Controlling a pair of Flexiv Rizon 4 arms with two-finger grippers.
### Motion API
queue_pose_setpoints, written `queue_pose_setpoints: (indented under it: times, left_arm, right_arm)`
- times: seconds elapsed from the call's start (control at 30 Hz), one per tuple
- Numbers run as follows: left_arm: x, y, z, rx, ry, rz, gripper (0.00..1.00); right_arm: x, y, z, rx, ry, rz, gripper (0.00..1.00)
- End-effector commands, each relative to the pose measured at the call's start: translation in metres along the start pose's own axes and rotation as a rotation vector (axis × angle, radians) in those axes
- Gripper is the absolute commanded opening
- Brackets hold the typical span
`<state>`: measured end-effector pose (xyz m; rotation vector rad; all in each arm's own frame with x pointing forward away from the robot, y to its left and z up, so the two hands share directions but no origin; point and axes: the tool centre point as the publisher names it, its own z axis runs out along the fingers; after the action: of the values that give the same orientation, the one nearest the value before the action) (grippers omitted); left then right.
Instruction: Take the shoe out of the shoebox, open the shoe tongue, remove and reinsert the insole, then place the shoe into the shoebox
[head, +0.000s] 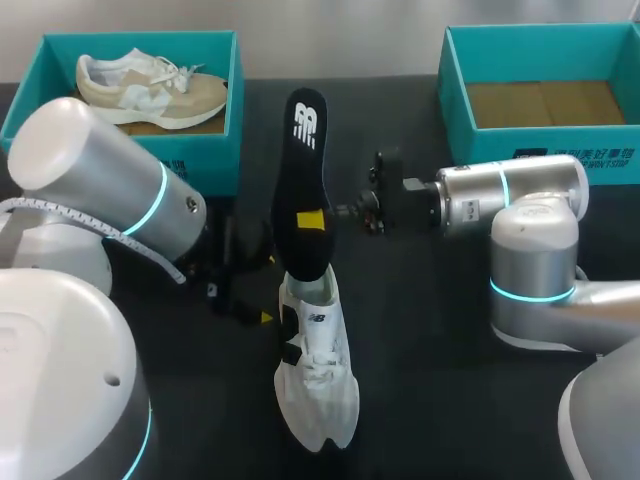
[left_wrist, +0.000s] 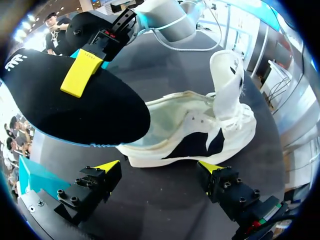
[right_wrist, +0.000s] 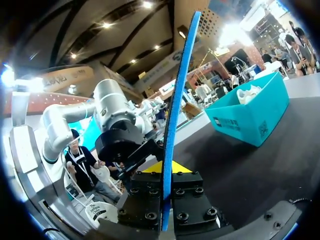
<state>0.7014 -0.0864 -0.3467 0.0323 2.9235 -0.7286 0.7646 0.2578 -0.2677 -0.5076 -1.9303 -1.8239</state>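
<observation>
A white shoe (head: 318, 385) lies on the dark table, its tongue (left_wrist: 226, 75) pulled up. A black insole (head: 303, 160) with a blue underside stands on end, its lower end at the shoe's opening. My right gripper (head: 312, 220) is shut on the insole's middle; seen from the right wrist, the insole (right_wrist: 176, 110) runs edge-on between the fingers of that gripper (right_wrist: 167, 170). My left gripper (head: 262, 288) stands open beside the shoe's heel. From the left wrist, the shoe (left_wrist: 200, 135) lies just ahead of that gripper (left_wrist: 159, 167), with the insole (left_wrist: 75, 105) above.
A teal shoebox (head: 218, 120) at the back left holds a beige shoe (head: 150, 90). A second teal shoebox (head: 455, 100) at the back right has only cardboard on its floor. Dark table (head: 430, 380) lies open in front of the right arm.
</observation>
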Motion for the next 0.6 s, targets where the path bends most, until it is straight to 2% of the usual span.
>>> queue_pose_setpoints:
  times: [0.03, 0.2, 0.6]
  left_arm:
    - [-0.0012, 0.0003, 0.0003, 0.000, 0.003, 0.000, 1.00]
    - [-0.0012, 0.0003, 0.0003, 0.000, 0.003, 0.000, 1.00]
    - [-0.0012, 0.0003, 0.0003, 0.000, 0.003, 0.000, 1.00]
  right_arm:
    - [-0.0009, 0.0008, 0.0008, 0.005, 0.002, 0.001, 0.00]
    - [-0.0009, 0.0008, 0.0008, 0.005, 0.002, 0.001, 0.00]
    - [-0.0081, -0.0070, 0.0089, -0.043, 0.081, -0.025, 0.00]
